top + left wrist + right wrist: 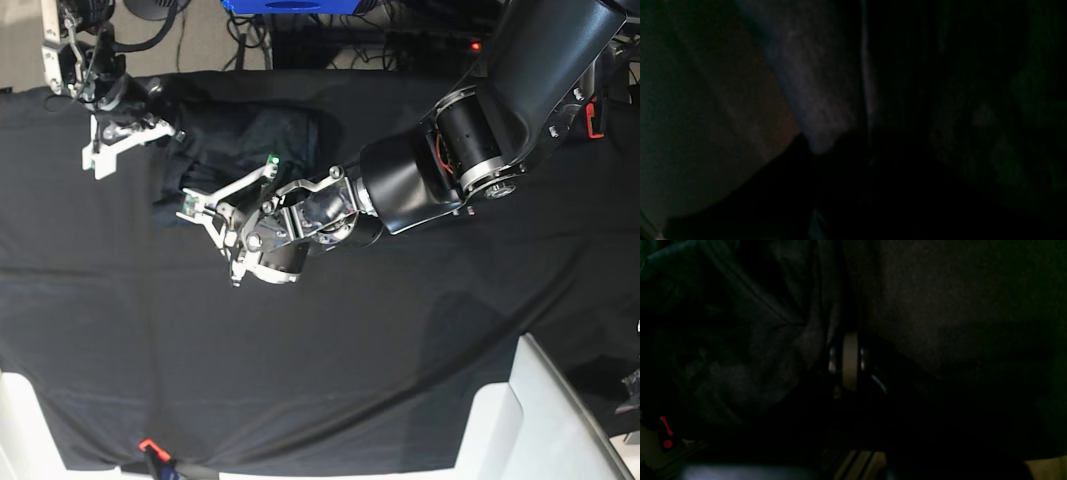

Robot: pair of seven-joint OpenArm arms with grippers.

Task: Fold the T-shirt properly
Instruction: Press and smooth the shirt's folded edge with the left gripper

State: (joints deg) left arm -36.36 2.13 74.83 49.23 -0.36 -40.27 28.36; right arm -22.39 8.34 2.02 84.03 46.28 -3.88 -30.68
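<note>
1. Already folded rather than spread, the dark slate-grey knit T-shirt (pixel 250 135) lies as a compact, roughly rectangular bundle in the upper middle of the base view, on the black cloth covering the bench (pixel 330 370). It is hard to separate from that cloth.
2. Progress looks well along: a roughly squared package shows, so the folding seems nearly done.
3. Reaching in from the right of the base view, the left arm bends low, and its left pincer (pixel 205 205) sits at the bundle's lower edge. Its jaws look narrowly parted with fabric near them; whether they hold it I cannot tell.
4. At the upper left, the right pincer (pixel 120 135) is at the bundle's left edge, closed; the right wrist view shows grey folds (pixel 750 350) pressed close against it.
</note>
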